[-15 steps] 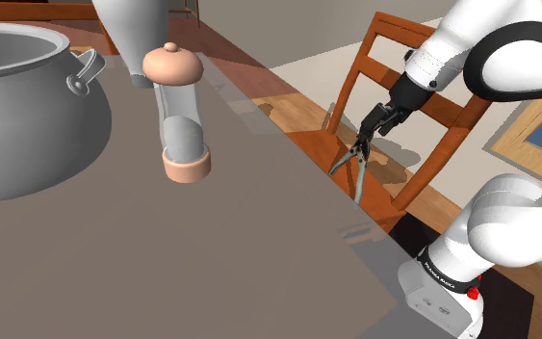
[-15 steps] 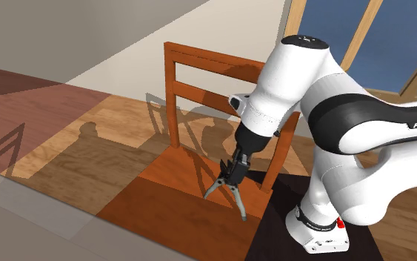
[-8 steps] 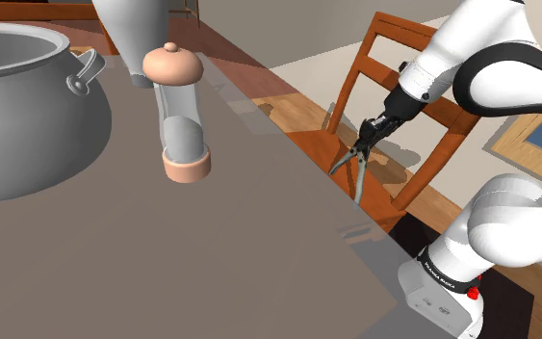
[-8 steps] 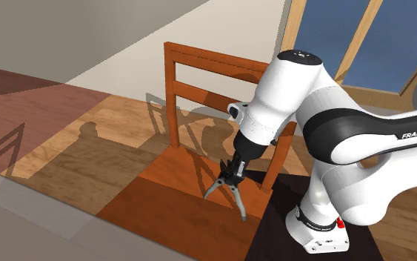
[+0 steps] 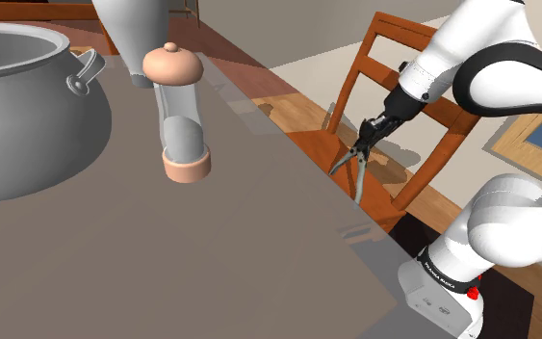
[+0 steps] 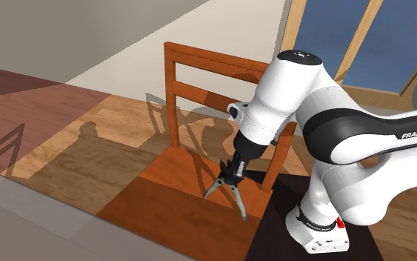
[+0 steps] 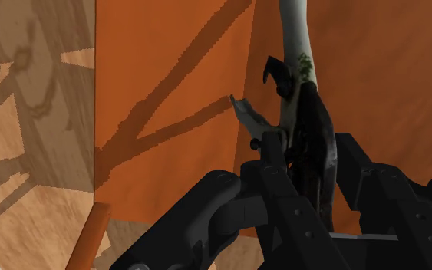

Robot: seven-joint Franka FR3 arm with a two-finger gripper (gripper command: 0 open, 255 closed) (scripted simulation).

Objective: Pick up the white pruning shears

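Two thin arms of the pruning shears (image 5: 354,181) splay downward from the jaws in the shoulder view, like an upturned V, over the seat of a wooden chair (image 5: 394,91) standing just past the edge of the bench (image 5: 211,260). The jaws are closed on the tool at the top of that V, near where its arms meet. I judge this the narrowest and best-balanced place to take it, so that neither arm swings it round. The robot bends low from its stand (image 5: 442,289) because the shears sit down at the chair, well apart from the grey pot (image 5: 28,106) and the pepper mill (image 5: 177,111) on the bench.

From the second exterior view, the pruning shears (image 6: 235,201) show as pale grey rather than clean white, one arm short and one long. The long one reaches toward the front corner of the seat. Whether its tip touches the seat or hangs just clear, I cannot tell.

Seen from the wrist, the jaws clasp the dark middle of the tool between them with no gap showing. A pale grey-white arm of the pruning shears (image 7: 295,31) runs on away from the hand, marked with a small green smear. A dark hooked piece sits beside it, with the orange seat behind and wooden floor (image 7: 22,115) off to one side.
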